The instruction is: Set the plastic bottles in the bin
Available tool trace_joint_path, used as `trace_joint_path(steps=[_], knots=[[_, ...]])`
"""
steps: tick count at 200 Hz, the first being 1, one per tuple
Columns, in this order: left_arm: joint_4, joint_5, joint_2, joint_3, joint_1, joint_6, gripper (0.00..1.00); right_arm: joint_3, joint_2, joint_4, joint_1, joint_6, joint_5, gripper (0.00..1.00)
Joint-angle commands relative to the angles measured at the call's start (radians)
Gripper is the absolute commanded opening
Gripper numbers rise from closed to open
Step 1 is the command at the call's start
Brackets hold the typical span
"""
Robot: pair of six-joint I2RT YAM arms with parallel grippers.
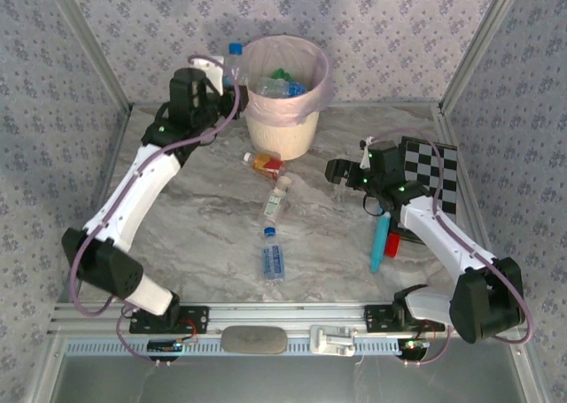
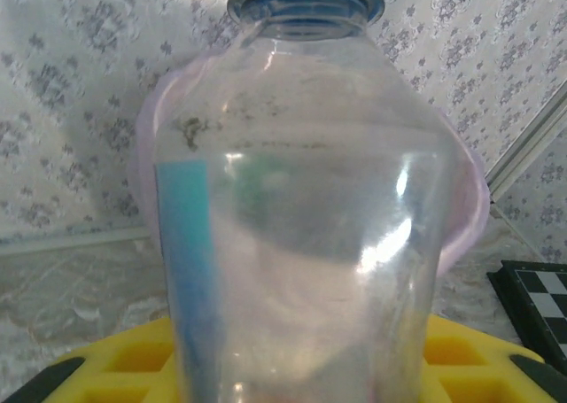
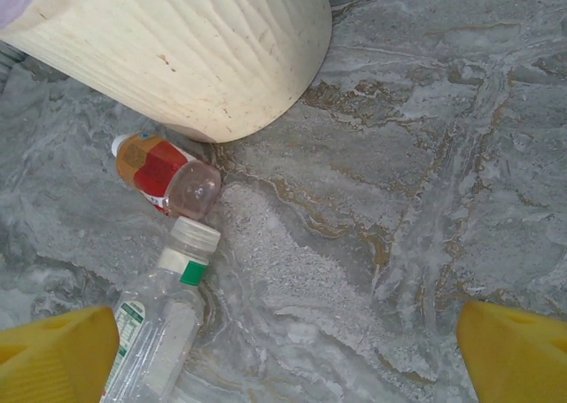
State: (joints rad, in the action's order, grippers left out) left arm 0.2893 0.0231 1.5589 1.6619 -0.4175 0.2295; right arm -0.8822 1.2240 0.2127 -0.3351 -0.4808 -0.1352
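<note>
Your left gripper (image 1: 215, 73) is clamped on a blue-capped bottle (image 2: 301, 199) at the bin's (image 1: 282, 130) 10 o'clock rim. Your right gripper (image 1: 340, 170) hangs wide open, empty, at the bin's 4 o'clock. An orange bottle (image 1: 263, 162), a white-capped bottle (image 1: 276, 200) and a blue-labelled bottle (image 1: 272, 258) lie toward its 6 o'clock.

Lab test cell, aluminium frame (image 1: 292, 315), patterned panels (image 1: 399, 31), chequered board (image 1: 438, 168)

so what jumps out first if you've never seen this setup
The left hand grips a clear blue-capped bottle up beside the pink-lined bin at the back. Three bottles lie on the marble table before the bin, the right hand open to their right.
</note>
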Motion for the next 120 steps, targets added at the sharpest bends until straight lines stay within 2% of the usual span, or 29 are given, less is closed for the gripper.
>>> trace_joint_path(steps=[1,54,95,120], knots=[[0.054,0.059,0.096,0.185,0.017,-0.086,0.42,0.019,-0.044,-0.008,0.005,-0.022,-0.019,1.0],[0.177,0.077,0.395,0.625,0.061,-0.133,0.42,0.049,-0.094,-0.018,0.003,-0.038,-0.017,1.0],[0.38,0.107,0.651,1.044,0.066,-0.136,0.43,0.07,-0.136,-0.004,0.002,-0.035,0.002,1.0],[0.419,0.107,0.719,1.114,0.065,-0.122,0.43,0.083,-0.158,0.0,0.002,-0.035,0.013,1.0]])
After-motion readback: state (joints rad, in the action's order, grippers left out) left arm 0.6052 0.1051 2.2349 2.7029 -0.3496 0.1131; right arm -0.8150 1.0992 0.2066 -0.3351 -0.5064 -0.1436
